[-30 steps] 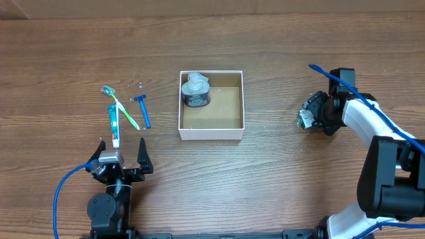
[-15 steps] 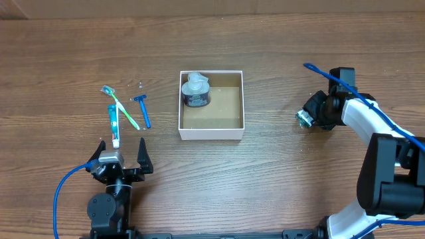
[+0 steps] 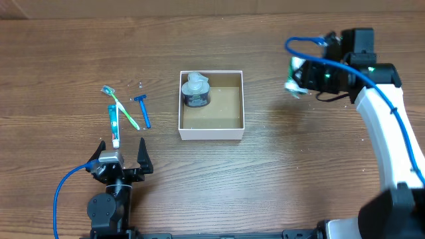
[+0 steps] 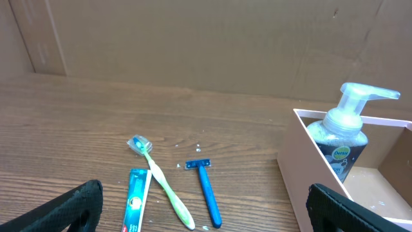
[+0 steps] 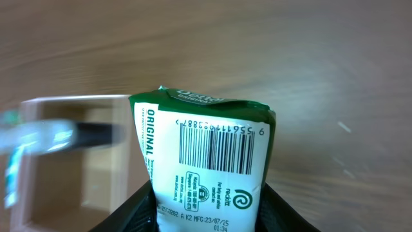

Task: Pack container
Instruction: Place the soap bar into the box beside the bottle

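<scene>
**Clerk:** Item one, the container (image 3: 226,107)?

**Checker:** Square, white walls, brown floor, mid-bench (image 3: 299,172). One pump bottle (image 3: 196,90) stands upright inside, in the 10 o'clock corner. The rest of the floor is bare.

**Clerk:** Loose stock?

**Checker:** Three pieces lie flat at the container's 9 o'clock, well apart from it: a green toothbrush (image 3: 123,107), a toothpaste tube (image 3: 114,126) touching or just beside the brush, and a blue razor (image 3: 143,111) on the side nearest the container.

**Clerk:** Left gripper (image 3: 121,150)?

**Checker:** At the container's 7 o'clock, below the tube. Its fingers are spread wide and nothing is between them.

**Clerk:** Right gripper (image 3: 300,74)?

**Checker:** At the container's 2 o'clock, off the bench. It is closed around a green-and-white packet (image 5: 206,148) with a barcode face and the word "ORIGINAL" along one edge. The wrist view shows dark fingers on both sides of the packet's lower end, and the container blurred at 9 o'clock.
</scene>
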Tool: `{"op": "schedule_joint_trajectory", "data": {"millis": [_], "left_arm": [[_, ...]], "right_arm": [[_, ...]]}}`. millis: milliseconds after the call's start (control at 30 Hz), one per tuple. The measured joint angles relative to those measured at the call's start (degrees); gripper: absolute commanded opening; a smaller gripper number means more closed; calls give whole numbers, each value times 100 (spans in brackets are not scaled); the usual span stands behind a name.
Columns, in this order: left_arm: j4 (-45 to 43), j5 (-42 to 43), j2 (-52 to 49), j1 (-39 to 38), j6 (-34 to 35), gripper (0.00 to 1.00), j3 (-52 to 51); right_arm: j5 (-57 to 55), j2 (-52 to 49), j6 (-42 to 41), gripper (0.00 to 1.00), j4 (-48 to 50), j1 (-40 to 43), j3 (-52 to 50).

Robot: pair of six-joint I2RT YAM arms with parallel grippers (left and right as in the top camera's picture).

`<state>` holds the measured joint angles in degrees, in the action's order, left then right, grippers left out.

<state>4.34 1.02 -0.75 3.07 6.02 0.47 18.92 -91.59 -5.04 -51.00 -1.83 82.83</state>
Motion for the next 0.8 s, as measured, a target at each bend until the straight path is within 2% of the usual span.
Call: {"op": "schedule_joint_trajectory", "data": {"millis": [133,233,467,800], "left_arm": [[0,0,0,-2,0,100,0],[0,0,0,0,2,100,0],[2,0,0,-2,2,100,0],[0,0,0,0,2,100,0]], "right_arm": [[-365,105,13,39,186,-1670,76],[-855,-129,-339,39,472,-2413,76],[-1163,-1456,-999,38,837,-2507,74],[-1121,-2055,-1388,39,1554,-2540,76]]}}
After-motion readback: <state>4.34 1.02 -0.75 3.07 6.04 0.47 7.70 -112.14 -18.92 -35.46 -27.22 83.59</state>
